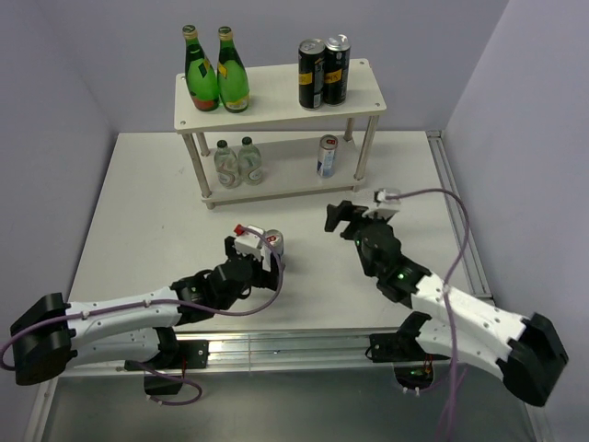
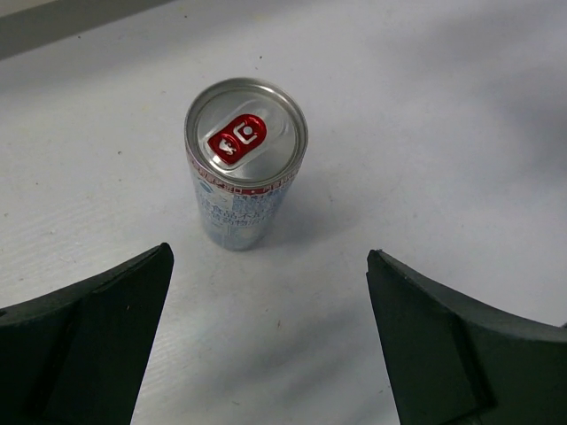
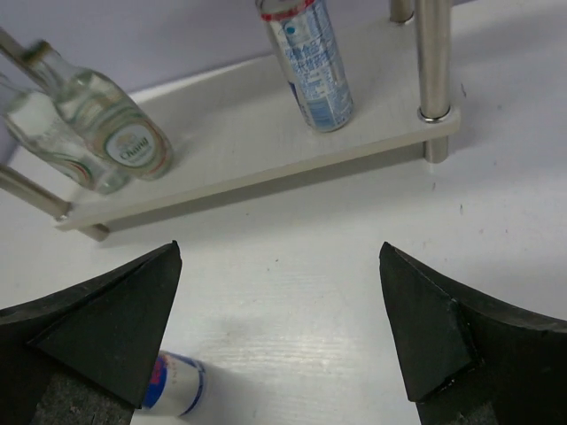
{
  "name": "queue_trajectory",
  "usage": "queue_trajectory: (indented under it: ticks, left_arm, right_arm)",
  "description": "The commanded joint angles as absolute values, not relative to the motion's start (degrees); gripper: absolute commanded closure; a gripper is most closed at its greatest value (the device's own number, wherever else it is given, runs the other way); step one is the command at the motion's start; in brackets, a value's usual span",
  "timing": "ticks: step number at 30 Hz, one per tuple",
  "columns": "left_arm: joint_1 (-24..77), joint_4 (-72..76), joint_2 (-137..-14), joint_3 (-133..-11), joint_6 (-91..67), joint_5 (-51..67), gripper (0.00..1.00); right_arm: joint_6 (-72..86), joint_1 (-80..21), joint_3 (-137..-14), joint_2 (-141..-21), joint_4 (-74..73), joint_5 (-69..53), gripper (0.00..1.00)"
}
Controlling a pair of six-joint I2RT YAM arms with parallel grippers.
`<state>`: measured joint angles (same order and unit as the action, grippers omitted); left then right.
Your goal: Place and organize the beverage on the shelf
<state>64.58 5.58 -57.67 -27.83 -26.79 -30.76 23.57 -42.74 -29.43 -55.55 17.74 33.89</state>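
Observation:
One slim silver can (image 1: 275, 245) with a red tab stands upright on the table. In the left wrist view the can (image 2: 245, 168) is just ahead of my open, empty left gripper (image 2: 269, 252), which sits right by it in the top view (image 1: 269, 261). My right gripper (image 1: 339, 218) is open and empty in front of the cream shelf (image 1: 276, 92). It faces the shelf's lower board (image 3: 239, 142), where a second silver can (image 3: 310, 66) and two clear bottles (image 3: 106, 133) stand. Two black cans (image 1: 323, 72) stand on the top board at the right.
Two tall green bottles (image 1: 216, 74) with yellow labels stand on the top board at the left. The shelf's front right leg (image 3: 434, 62) is ahead and right of my right gripper (image 3: 280, 245). The table can shows at the lower left of the right wrist view (image 3: 173, 385).

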Motion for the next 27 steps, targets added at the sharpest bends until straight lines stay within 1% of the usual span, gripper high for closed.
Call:
queue_trajectory:
  ticks: [1,3,7,11,16,17,19,20,21,22,23,24,25,27]
  left_arm:
    - [65.39,14.92,-60.98,-26.98,-28.04,-32.52,0.02]
    - [65.65,16.87,-65.11,-27.24,-27.86,-33.57,0.02]
    - [65.83,23.00,-71.97,-28.38,-27.16,-37.96,0.02]
    - [65.66,24.69,-79.87,-31.98,-26.20,-43.32,0.02]
    - [64.95,30.40,-86.47,-35.06,-24.26,-45.17,0.04]
    - [64.52,32.59,-88.31,-35.33,-23.65,-44.65,0.12]
    - [63.64,33.92,-90.34,-36.81,-23.47,-45.43,0.25]
    - [62.85,34.10,-92.35,-37.61,-23.03,-45.27,0.38]
    - [62.32,34.10,-93.24,-38.40,-22.77,-44.92,0.44]
    - [61.79,34.19,-94.12,-39.97,-21.98,-45.09,0.66]
    - [61.27,34.28,-95.52,-40.77,-21.54,-45.09,0.83]
    - [61.00,34.19,-96.06,-41.56,-21.19,-45.00,0.93]
    - [60.56,33.84,-96.93,-43.23,-20.49,-44.83,0.98]
    - [60.29,33.31,-97.47,-44.90,-19.60,-44.65,0.99]
  right_arm:
    - [27.95,-45.87,-26.29,-45.46,11.18,40.15,0.00]
    - [28.83,-48.51,-25.41,-39.94,6.88,41.65,0.00]
    - [29.18,-50.18,-24.70,-33.77,1.15,43.24,0.00]
    - [29.09,-50.19,-24.61,-29.28,-3.33,44.30,0.00]
    - [29.36,-50.27,-24.17,-25.32,-5.80,42.98,0.00]
    - [29.44,-50.19,-24.08,-24.79,-5.97,42.80,0.00]
    - [29.79,-50.27,-24.17,-24.61,-6.50,42.80,0.00]
    - [29.79,-50.27,-24.26,-24.52,-6.68,42.80,0.00]
    - [29.79,-50.27,-24.34,-24.43,-6.85,42.80,0.00]
    - [29.79,-50.27,-24.35,-24.26,-6.77,42.89,0.00]
    - [29.71,-50.27,-24.17,-23.91,-6.68,42.80,0.00]
    - [29.53,-50.19,-24.08,-23.65,-6.33,42.63,0.00]
    - [29.53,-50.27,-23.91,-23.21,-6.24,42.54,0.00]
    - [29.44,-50.27,-23.64,-22.94,-5.80,42.45,0.00]
